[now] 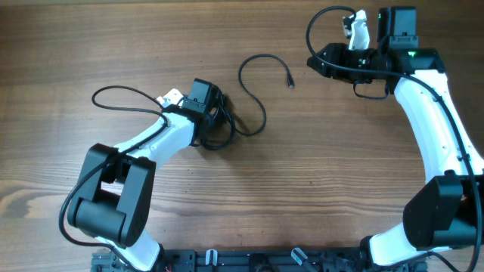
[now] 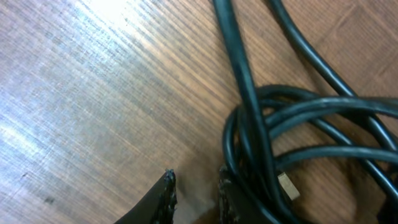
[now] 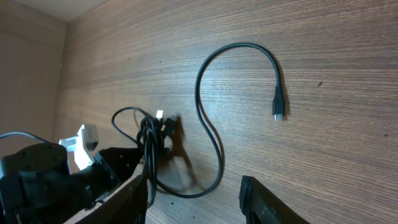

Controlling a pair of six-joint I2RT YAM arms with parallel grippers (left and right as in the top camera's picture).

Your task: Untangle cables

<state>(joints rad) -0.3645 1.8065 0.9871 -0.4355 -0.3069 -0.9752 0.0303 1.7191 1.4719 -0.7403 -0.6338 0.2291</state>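
The cables form a black bundle (image 1: 221, 134) on the wooden table. One strand loops up and right (image 1: 243, 69) to a small plug (image 1: 290, 83). My left gripper (image 1: 214, 109) sits right over the bundle. In the left wrist view its fingers (image 2: 196, 190) are a narrow gap apart with bare wood between them. The coiled cords (image 2: 292, 130) and a small metal plug (image 2: 288, 185) lie against the right finger. My right gripper (image 1: 314, 62) hovers at the back right, apart from the cables. It is partly open and empty (image 3: 194, 196), and the loop (image 3: 208, 134) and its plug (image 3: 278, 109) lie ahead.
A thin black wire (image 1: 113, 92) loops out over the table at the left and runs to the left wrist. The right arm's own thicker wires (image 1: 325, 19) arc above its wrist. The arm bases stand along the front edge.
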